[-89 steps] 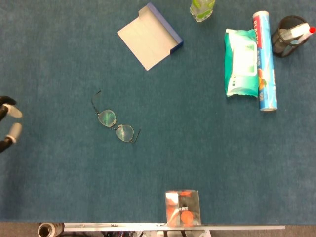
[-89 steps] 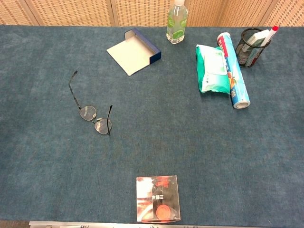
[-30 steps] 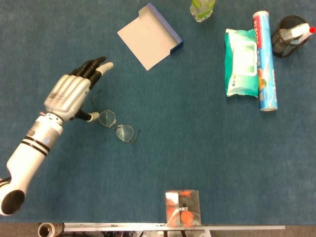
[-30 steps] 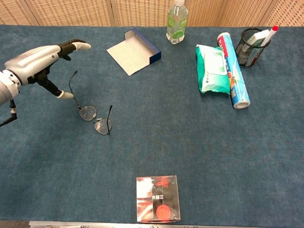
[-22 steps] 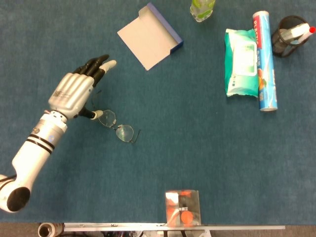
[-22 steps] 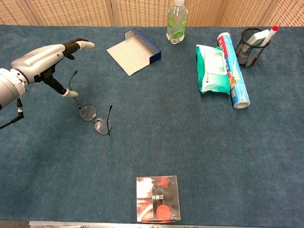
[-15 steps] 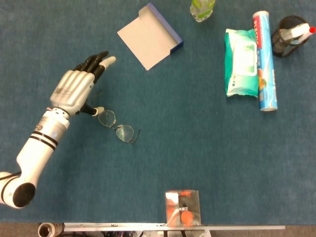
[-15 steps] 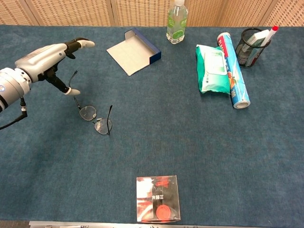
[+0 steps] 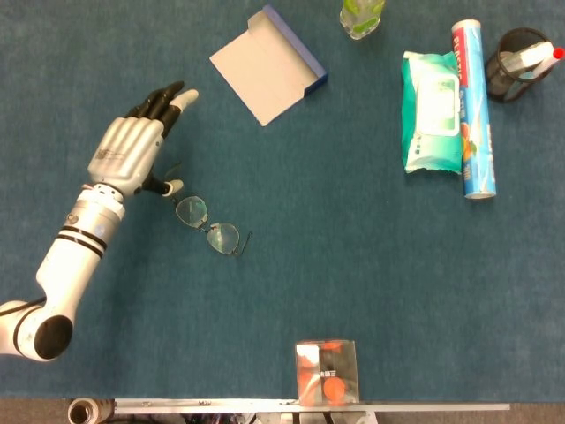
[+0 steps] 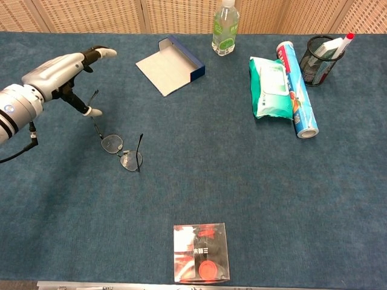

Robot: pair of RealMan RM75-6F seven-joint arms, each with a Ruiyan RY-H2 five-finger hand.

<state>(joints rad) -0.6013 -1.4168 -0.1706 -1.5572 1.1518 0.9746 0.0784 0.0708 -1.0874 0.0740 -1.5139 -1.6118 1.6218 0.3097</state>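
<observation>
Hovering over the far temple arm of the glasses [image 9: 207,224], the left hand [image 9: 132,150] holds nothing: its fingers [image 9: 168,99] stretch flat and close together toward the far side of the worktop [image 9: 353,265], while the thumb [image 10: 91,110] drops away beneath them, its tip just beside that temple. In the chest view the thumb appears to overlap the wire, though whether it grazes it I cannot tell. That wide gap between thumb and fingers looks suited to closing around a thin frame from above.

The glasses lie unfolded and lens-down on the blue cloth, both temples splayed out, so one temple points at the hand and the other toward the worktop's middle. They sit just right of the hand.

Beyond the glasses, an open box [image 9: 267,64] rests with its raised blue edge turned away from the hand. Further right of it stands a bottle [image 10: 224,29], then a wipes pack [image 9: 430,111] lying touching a tube [image 9: 472,108], and a mesh cup [image 10: 320,60] with a red-capped marker inside. Near the front edge, well apart from the glasses, stands a clear cube [image 10: 201,252] with red contents.

No right hand shows in either view.
</observation>
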